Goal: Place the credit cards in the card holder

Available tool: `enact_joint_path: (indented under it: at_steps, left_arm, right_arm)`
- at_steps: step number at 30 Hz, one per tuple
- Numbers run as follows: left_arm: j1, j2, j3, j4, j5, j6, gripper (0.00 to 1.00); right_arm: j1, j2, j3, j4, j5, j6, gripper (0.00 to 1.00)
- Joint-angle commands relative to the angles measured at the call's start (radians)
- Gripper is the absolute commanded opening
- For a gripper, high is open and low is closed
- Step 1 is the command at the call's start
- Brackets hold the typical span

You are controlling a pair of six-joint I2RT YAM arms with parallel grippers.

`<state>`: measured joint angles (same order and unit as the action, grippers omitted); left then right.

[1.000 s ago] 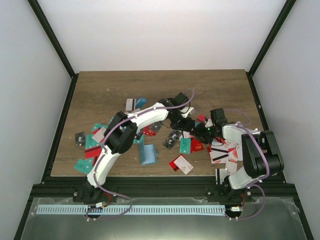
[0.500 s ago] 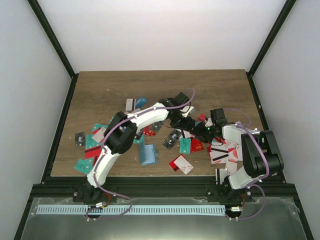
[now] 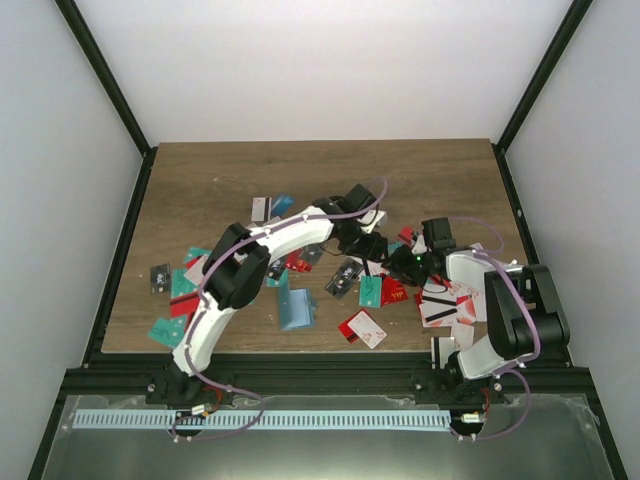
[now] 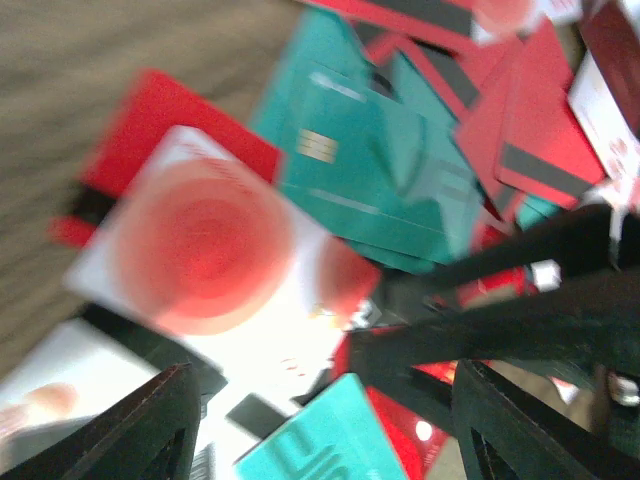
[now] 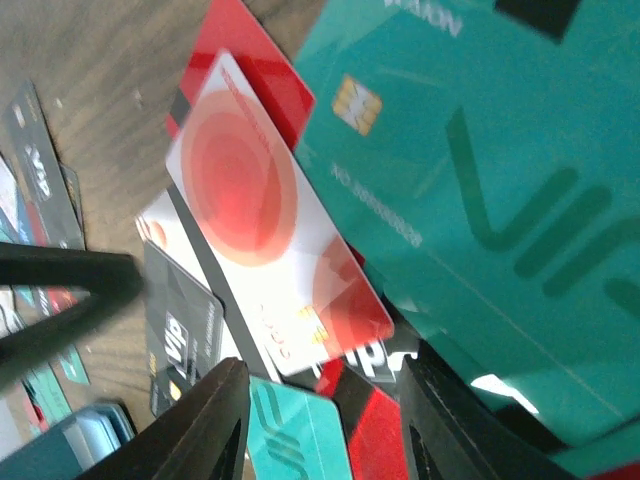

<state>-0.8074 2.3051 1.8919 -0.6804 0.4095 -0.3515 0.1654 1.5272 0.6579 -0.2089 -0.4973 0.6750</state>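
Sitting low and centre in the overhead view, the card holder [image 3: 297,308] is propped partly open on the table [image 3: 220,180], its long axis running roughly up and down the frame; I see no card in it, though its pocket is too small to read. The credit cards [image 3: 370,291] are scattered to its left and, more thickly, up and to its right, where both grippers meet over one heap. In the right wrist view a white card with a red disc [image 5: 250,200] lies on that heap beside a teal-green card [image 5: 480,170], its long axis slanting from upper left to lower right and its lower corner reaching in between the fingers. The right gripper [image 5: 325,360] has its jaws partly apart, with nothing visibly pinched. The left gripper [image 4: 325,368] hovers over the same white card with its jaws spread wide and empty. From either gripper the holder lies down and to the left in the overhead frame, well apart from the heap. It is on the left arm's side, so the left gripper looks slightly nearer for the carry.
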Motion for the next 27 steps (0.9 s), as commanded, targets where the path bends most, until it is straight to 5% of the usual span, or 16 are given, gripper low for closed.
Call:
enact_joint_path:
  at_steps: [1, 7, 11, 27]
  left_arm:
    - [0.076, -0.189, -0.097, 0.144, -0.196, -0.034, 0.70]
    - [0.094, -0.363, -0.244, 0.139, -0.057, -0.017, 0.75]
    - [0.096, -0.400, -0.302, 0.155, -0.100, -0.008, 0.75]
    - [0.119, 0.025, 0.058, 0.169, -0.066, -0.012, 0.72]
  right_arm:
    - [0.011, -0.045, -0.029, -0.170, -0.021, -0.057, 0.44]
    - [0.011, -0.059, -0.026, -0.166, -0.038, -0.058, 0.45]
    - [0.010, -0.068, -0.029, -0.165, -0.037, -0.056, 0.46]
    - [-0.011, -0.065, -0.008, -0.092, -0.035, 0.048, 0.47]
